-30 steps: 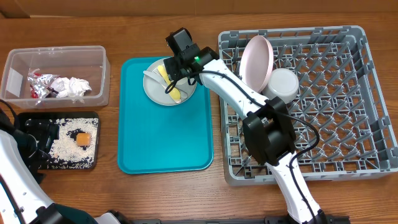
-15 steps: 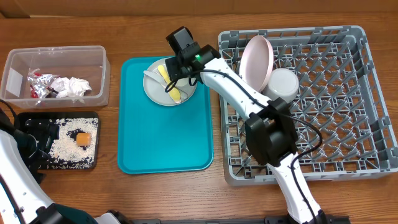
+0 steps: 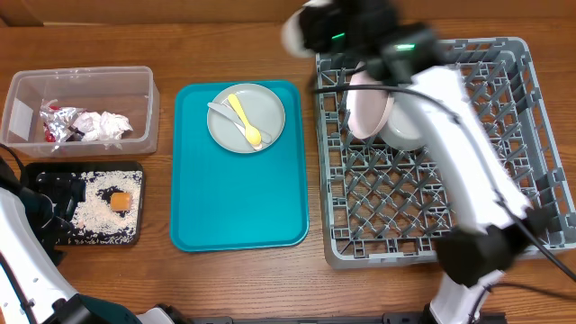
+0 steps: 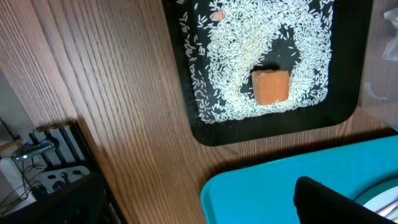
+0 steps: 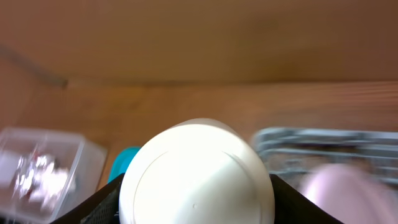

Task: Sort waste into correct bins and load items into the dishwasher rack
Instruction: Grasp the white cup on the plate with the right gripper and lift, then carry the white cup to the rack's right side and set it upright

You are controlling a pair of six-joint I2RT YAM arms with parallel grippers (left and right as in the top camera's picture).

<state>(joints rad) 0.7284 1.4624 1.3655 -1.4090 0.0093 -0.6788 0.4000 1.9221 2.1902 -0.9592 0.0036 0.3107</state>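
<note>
Wooden table (image 3: 234,279) under both arms. At its far left, clear tub (image 3: 81,72) with the crumpled napkin (image 3: 103,124) and shiny wrappers (image 3: 56,126) inside. Just in front of it, black tray (image 4: 346,62) with rice grains (image 4: 249,37) and the orange cube (image 4: 271,86). Over this tray's left edge, left end effector (image 3: 54,193), fingers spread apart, grasping nothing.

In the middle, teal tray (image 3: 234,198) bearing the grey-green plate (image 3: 270,108), with yellow spoon (image 3: 241,115) and pale fork (image 3: 222,110) lying on it.

Further right, dishwasher rack (image 3: 504,180), with pale pink plate (image 3: 364,112) standing on edge between pegs and white bowl (image 3: 407,130) just beside it.

Above the rack's far left corner, much blurred, right end effector (image 3: 304,31), clenched on the small white cup (image 5: 196,174), its bottom turned toward the wrist camera.
</note>
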